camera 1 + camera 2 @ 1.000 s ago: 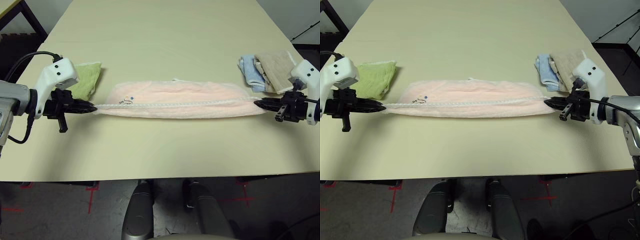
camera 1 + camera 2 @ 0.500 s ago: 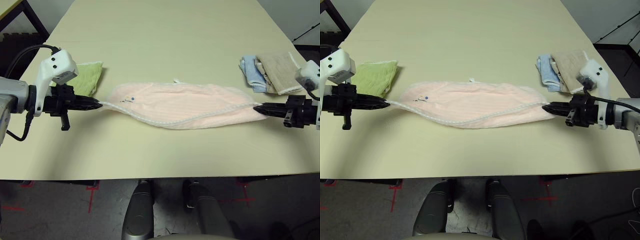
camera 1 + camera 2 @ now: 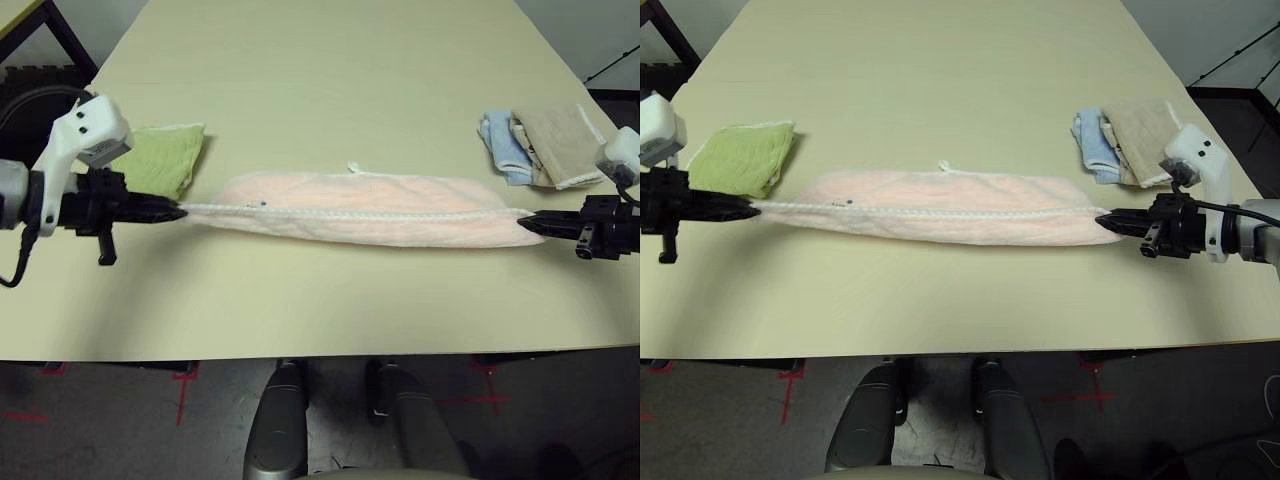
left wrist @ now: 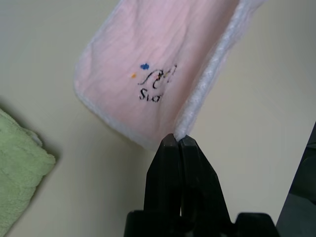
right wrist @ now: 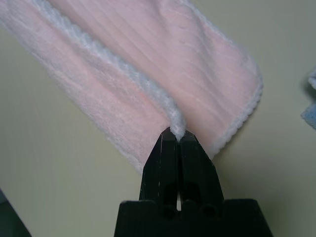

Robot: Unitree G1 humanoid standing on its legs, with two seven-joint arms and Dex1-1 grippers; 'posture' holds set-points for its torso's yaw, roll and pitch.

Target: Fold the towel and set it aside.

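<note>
Left pincer (image 3: pixel 180 212) was clamped on the white stitched edging at the left end of the pale pink towel (image 3: pixel 360 210), black fingers (image 4: pixel 178 168) pressed flat together with only the trim pinched at the tips. Right pincer (image 3: pixel 1102 216) was clamped the same way on the edging at the towel's right end, fingers together around the white cord of trim. Both pincers pointed inward toward each other, one at each end.

The towel lay stretched lengthwise across the middle of the pale table (image 3: pixel 330 90), folded over into a long narrow band. The white edging ran nearly straight from one pincer to the other along the top layer. A small loop or tag (image 3: pixel 356 167) stuck out from the far long edge near mid-length. In the left wrist view the dark embroidered logo (image 4: pixel 155 84) with lettering and a blue dot showed on the inner face of the fold, close to the gripped corner.

A light green folded cloth (image 3: pixel 165 155) sat on the table beyond the left pincer, near the towel's left end but not touching it. A blue folded cloth (image 3: pixel 500 140) and a beige folded cloth (image 3: pixel 555 140) lay side by side, overlapping, beyond the right pincer, apart from the towel.
</note>
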